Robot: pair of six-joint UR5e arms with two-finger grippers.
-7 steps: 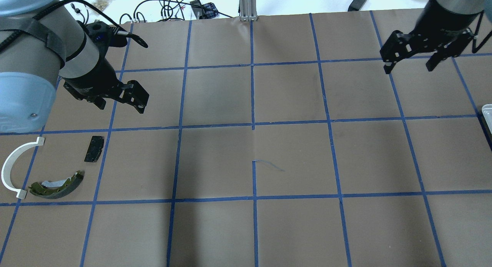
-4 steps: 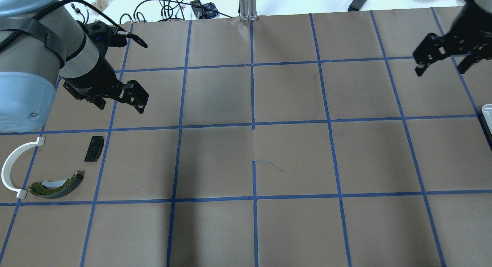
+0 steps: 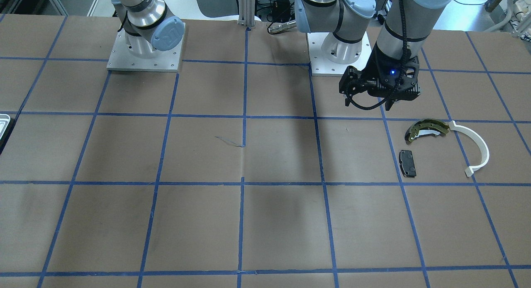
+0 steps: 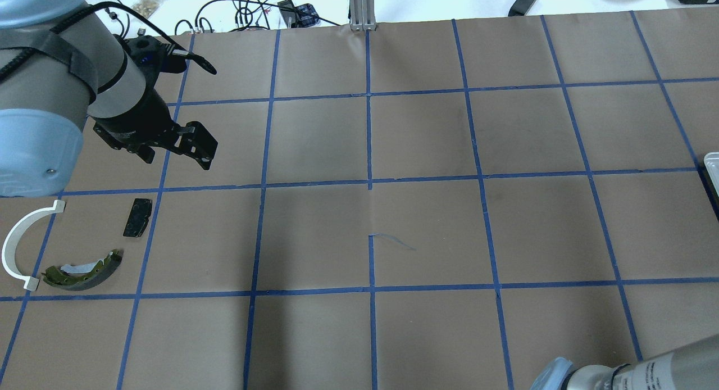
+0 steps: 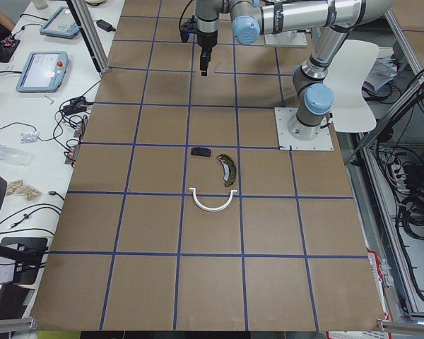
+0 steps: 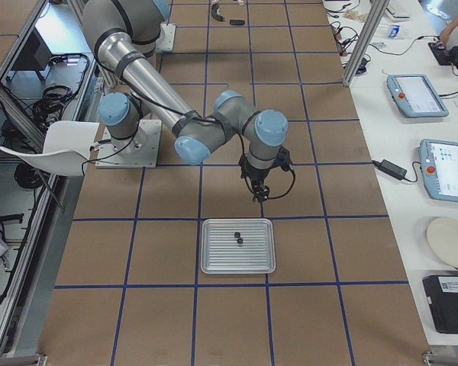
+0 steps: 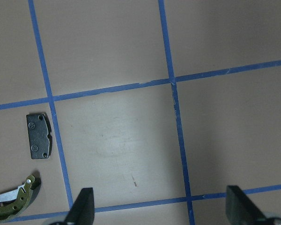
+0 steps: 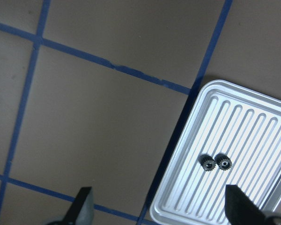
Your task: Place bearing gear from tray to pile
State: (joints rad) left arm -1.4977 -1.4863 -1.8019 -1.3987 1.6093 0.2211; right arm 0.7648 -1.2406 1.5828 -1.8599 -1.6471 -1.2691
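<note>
The silvery ridged tray [image 8: 253,140] holds two small dark bearing gears [image 8: 215,162] side by side; it also shows in the exterior right view [image 6: 214,259] and as a sliver at the overhead view's right edge [image 4: 712,164]. My right gripper [image 8: 159,207] is open and empty, above the table just beside the tray's edge. The pile lies at the far end: olive-gold brake shoe [image 4: 84,271], white half-ring [image 4: 14,245], black pad [image 4: 137,217]. My left gripper [image 4: 177,161] is open and empty, hovering just beyond the pile.
The brown table has a blue tape grid [image 4: 369,179]. Cables [image 4: 253,10] lie beyond the far edge. The right arm's elbow [image 4: 618,373] enters the overhead view at the bottom right. Tablets [image 6: 416,95] sit on a side table.
My right gripper has moved right and out of the overhead view, toward the tray. My left gripper has barely shifted. The pile has not moved.
</note>
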